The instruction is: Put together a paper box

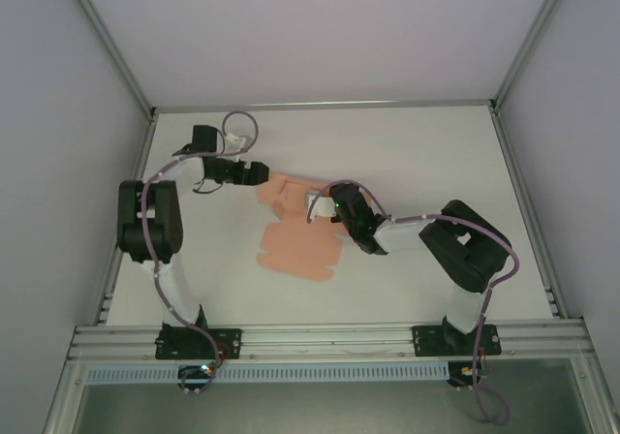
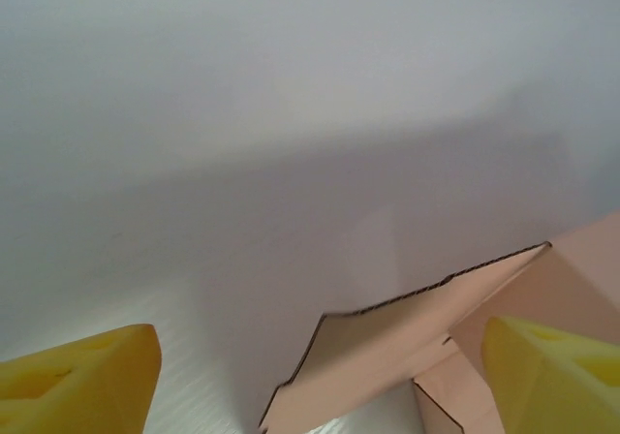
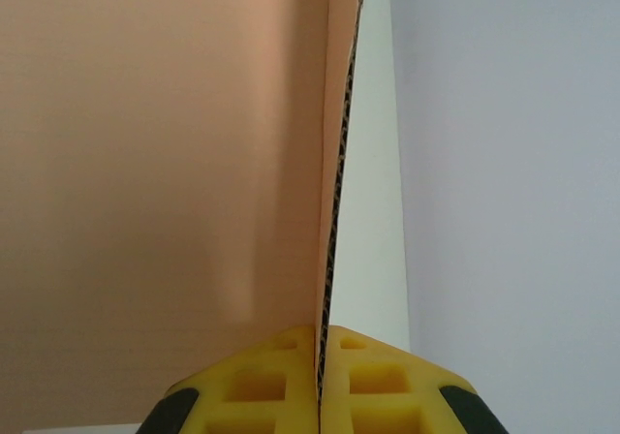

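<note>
Top external view: the box [image 1: 298, 250] is a salmon-pink cut sheet with tabs. It lies near the middle of the white table [image 1: 426, 153], a little left of centre in the frame. Its lower part is flat on the table. Its upper part, close to the two grippers, looks lifted, but from above I cannot tell how much. The left gripper [image 1: 260, 173] comes in from the left side, and its tip is at the upper left edge of the sheet. The right gripper [image 1: 316, 204] comes in from the right and sits over the upper right part of the sheet.

Left wrist view: the two yellow fingers [image 2: 82, 386] are in the lower corners, wide apart, so the jaws of this gripper [image 2: 318, 329] are released and grasp nothing. Between them a flap of the box [image 2: 387, 352] rises at a slant from the table, and its cut edge shows dark along the top. The finger in the lower right corner is in front of another pink part; I cannot tell if it touches it.

Right wrist view: the yellow fingers [image 3: 262, 390] at the bottom are pressed together on the thin edge of the box [image 3: 165, 163], so the right jaws are clenched on the card. The pink card takes the left half of the frame. A strip of white table and the grey wall [image 3: 513, 163] are on the right.
</note>
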Available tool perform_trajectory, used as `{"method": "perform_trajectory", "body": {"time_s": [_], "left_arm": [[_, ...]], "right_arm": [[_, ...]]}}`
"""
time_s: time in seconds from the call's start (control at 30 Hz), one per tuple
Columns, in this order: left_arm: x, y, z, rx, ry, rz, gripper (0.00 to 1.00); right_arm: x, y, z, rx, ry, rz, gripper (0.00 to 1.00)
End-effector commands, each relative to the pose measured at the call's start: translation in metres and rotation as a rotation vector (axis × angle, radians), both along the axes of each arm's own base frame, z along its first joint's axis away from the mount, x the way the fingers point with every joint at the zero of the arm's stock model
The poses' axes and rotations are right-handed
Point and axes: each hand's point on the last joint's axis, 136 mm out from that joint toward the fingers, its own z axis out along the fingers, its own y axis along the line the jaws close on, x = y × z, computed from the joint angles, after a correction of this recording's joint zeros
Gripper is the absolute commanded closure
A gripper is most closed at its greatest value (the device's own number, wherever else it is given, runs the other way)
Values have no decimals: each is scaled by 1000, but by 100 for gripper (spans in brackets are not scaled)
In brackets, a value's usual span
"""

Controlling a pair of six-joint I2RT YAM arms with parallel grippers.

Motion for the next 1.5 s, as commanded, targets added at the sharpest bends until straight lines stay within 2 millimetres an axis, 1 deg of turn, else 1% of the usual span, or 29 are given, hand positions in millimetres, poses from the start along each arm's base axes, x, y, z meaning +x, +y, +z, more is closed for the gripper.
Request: {"method": "perform_trajectory", "body": {"time_s": [0.0,0.07,0.13,0.17,0.2,0.23,0.37,0.53,0.63,0.7,0.77,0.83,0.9,0.93,0.97,1.07,1.13,1.23,1.27,1.33,1.47], "left_arm": [[-18,-19,9,-54,33,-152,20],[-17,-21,10,-69,34,-163,29],[-18,-23,13,-82,26,-172,36],[-20,-24,15,-84,26,-179,42],[-22,-24,15,-86,25,-183,45],[-25,-25,16,-88,24,-188,45],[-40,-32,22,-105,6,-231,55],[-44,-34,12,17,-2,-215,67],[-46,-37,10,82,-20,-189,75],[-49,-41,13,126,-43,-170,80],[-52,-43,15,202,-71,-130,82],[-56,-48,21,278,-116,-92,82],[-58,-43,25,391,-147,-20,82],[-61,-48,27,440,-170,1,82],[-62,-46,29,480,-182,31,81],[-66,-40,28,579,-181,99,81],[-67,-35,23,616,-173,137,81],[-62,-20,19,697,-163,217,84],[-61,-16,17,716,-161,232,85],[-58,-15,16,719,-158,246,89],[-57,-29,12,653,-157,219,89]], "right_arm": [[-5,-2,-9,-29,23,28,100],[-6,-2,-10,-31,26,27,100],[-5,-3,-10,-33,26,21,100],[-5,-4,-12,-35,28,19,100],[-4,-4,-12,-37,27,18,100],[-4,-4,-12,-39,26,17,100],[-2,-4,-11,-37,22,13,100],[-1,-4,-8,-36,14,6,100],[-2,-3,-7,-33,10,7,100],[-2,-3,-6,-36,7,3,100],[-1,-2,-5,-37,-1,1,100],[-2,-1,-3,-33,-6,1,100],[-1,-1,-3,-31,-9,-4,100],[-1,0,-2,-25,-14,-5,100],[-2,0,-2,-23,-17,-5,100],[-3,-1,1,-12,-21,-6,100],[-3,0,3,-3,-25,-5,100],[-3,0,2,-5,-27,-5,100],[-3,0,2,-6,-28,-5,100],[-3,0,3,-6,-31,-7,100],[-2,-1,2,-10,-34,-12,100]]}}
